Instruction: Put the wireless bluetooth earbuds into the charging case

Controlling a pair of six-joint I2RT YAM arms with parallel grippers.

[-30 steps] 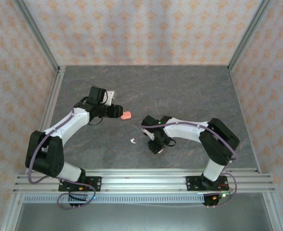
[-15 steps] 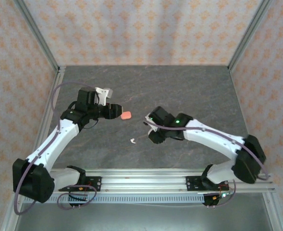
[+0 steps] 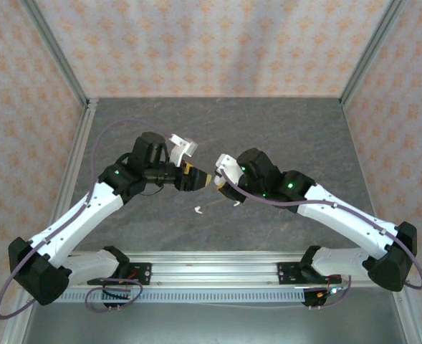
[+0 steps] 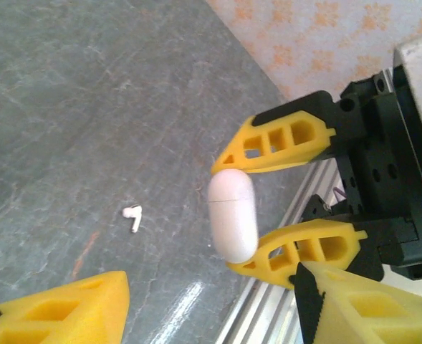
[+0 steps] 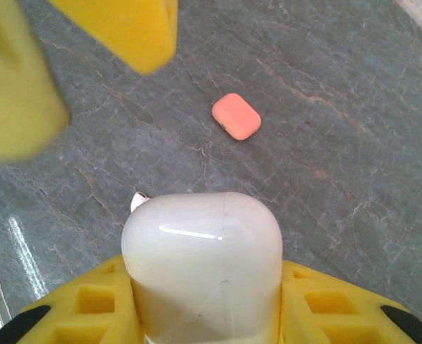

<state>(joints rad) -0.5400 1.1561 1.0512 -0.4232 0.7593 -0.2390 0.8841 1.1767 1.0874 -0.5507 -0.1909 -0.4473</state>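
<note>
While the right claw (image 4: 231, 213) presses its two yellow fingers (image 4: 233, 159) on the white charging case (image 4: 232, 215), one finger at each end of its long shape, the case hangs in the air above the tabletop (image 3: 282, 136) and does not touch it. A thin seam runs around the case near its upper end. The lid seems to be closed, although the picture is not sharp enough to be sure.

The left claw (image 3: 195, 179) stands just in front of the right one, tip toward tip, near the middle of the tabletop. Its jaws are wide apart and hold nothing. In the left wrist view the gripped case appears ahead of them, not inside them.

Two white earbuds lie on the grey surface, on the near side of both claws and apart from the case.

In the right wrist view a coral-pink case (image 5: 236, 116) lies flat on the tabletop, closed, beyond the white case and well apart from it.
</note>
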